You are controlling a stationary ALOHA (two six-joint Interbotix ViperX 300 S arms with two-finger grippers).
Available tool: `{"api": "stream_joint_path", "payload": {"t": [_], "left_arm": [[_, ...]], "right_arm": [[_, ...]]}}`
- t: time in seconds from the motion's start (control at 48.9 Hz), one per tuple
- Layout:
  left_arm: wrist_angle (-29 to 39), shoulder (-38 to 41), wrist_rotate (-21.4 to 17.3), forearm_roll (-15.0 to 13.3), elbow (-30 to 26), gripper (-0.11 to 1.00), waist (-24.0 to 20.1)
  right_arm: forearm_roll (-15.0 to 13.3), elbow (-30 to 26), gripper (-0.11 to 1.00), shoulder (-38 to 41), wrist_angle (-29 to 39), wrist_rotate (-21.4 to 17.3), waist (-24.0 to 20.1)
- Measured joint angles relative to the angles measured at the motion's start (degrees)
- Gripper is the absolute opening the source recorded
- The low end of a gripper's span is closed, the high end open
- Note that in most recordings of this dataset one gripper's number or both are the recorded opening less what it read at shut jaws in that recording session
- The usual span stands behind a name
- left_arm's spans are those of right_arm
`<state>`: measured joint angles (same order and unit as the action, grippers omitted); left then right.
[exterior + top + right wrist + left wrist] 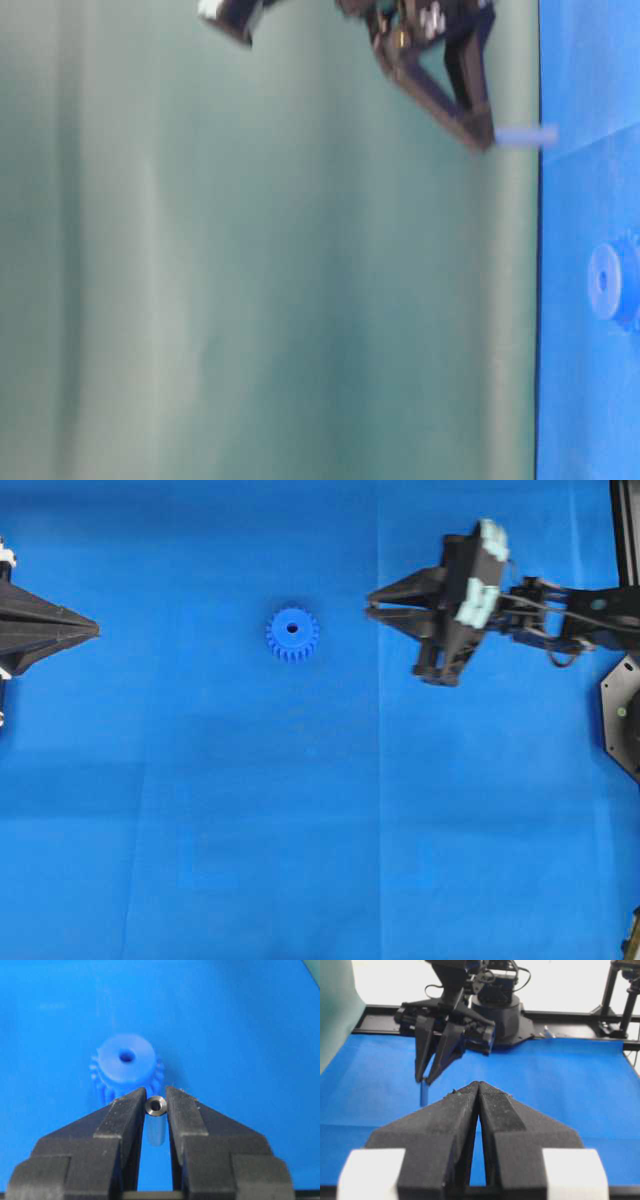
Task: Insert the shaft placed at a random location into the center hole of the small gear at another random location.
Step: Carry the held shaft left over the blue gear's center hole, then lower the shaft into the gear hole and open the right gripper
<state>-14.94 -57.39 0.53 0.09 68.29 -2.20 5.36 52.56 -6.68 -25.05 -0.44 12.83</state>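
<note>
The right gripper (155,1106), black w/ wedge-shaped fingers, is pinched narrow on the shaft (155,1105), a tiny silvery-grey metal pin w/ a hollow end. In the right wrist view the pin stands upright between the two fingertips, top end showing, lower part hanging below the tips. In the left wrist view the same pin (423,1094) hangs straight down from the fingertips, clear of the blue mat (560,1080). The table-level view, turned sideways, shows the pin (525,136) sticking out past the tips toward the mat, not touching it.

The small gear (292,633), bright blue plastic, round w/ short teeth and a raised hub, lies flat on the mat, near the middle of the overhead view. It sits between the two arms, apart from both. Its center hole (293,629) is a small dark round opening facing up. From the right wrist cam the gear (127,1071) lies just beyond the held pin, hole (127,1055) visible and unfilled.

The left gripper (479,1087), same black wedge type, has its fingers pressed together w/ nothing between them. It sits at the left edge of the overhead view (88,629), pointing toward the gear.

No readable brand, label or writing on any part.
</note>
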Motion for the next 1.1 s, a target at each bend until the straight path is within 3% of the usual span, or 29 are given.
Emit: {"api": "stream_joint_path", "payload": {"t": [0.532, 1.104], "left_arm": [[0.0, -0.09, 0.09, 0.0, 0.0, 0.0, 0.0], [0.0, -0.18, 0.09, 0.0, 0.0, 0.0, 0.0]], "right_arm": [[-0.09, -14.94, 0.03, 13.18, 1.93, 0.09, -2.02], [-0.09, -15.73, 0.03, 15.56, 2.02, 0.18, -2.11]]}}
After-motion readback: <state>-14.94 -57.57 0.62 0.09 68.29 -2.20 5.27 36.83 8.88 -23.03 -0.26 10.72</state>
